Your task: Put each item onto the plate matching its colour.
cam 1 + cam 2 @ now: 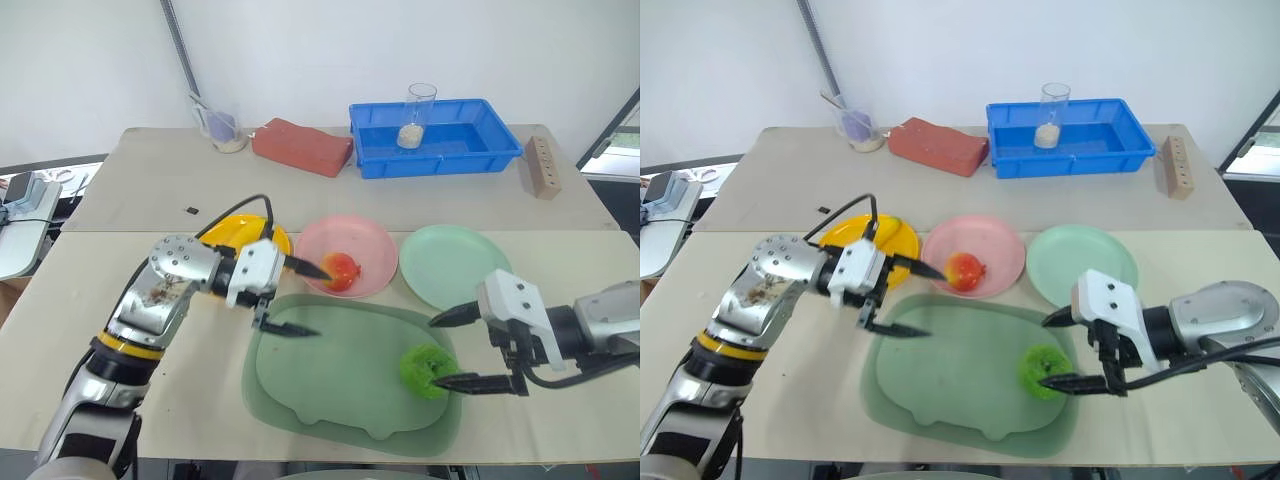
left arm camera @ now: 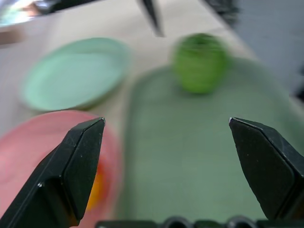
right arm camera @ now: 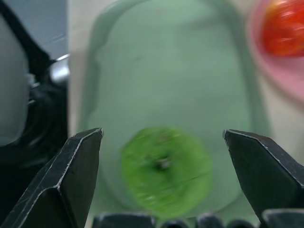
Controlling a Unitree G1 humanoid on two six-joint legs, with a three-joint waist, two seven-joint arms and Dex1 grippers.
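Note:
The red-and-yellow fruit (image 1: 342, 270) lies on the pink plate (image 1: 368, 240). My left gripper (image 1: 318, 300) hangs open just left of it, its upper fingertip close to the fruit and nothing between the fingers. Behind that gripper lies the yellow plate (image 1: 228, 231), where one end of the banana (image 1: 890, 226) shows. The green apple (image 1: 425, 368) rests upright on the right side of the dull-green tray (image 1: 330, 385). Beside the apple, on its right, my right gripper (image 1: 455, 348) is open, with its lower finger next to the apple. The mint green plate (image 1: 452, 265) is bare.
At the back of the table are a red brick (image 1: 302, 146), a blue bin (image 1: 440, 140) holding a clear cup (image 1: 418, 115), a wooden block (image 1: 541, 166) and a cup with utensils (image 1: 222, 128). A seam between two tabletops runs behind the plates.

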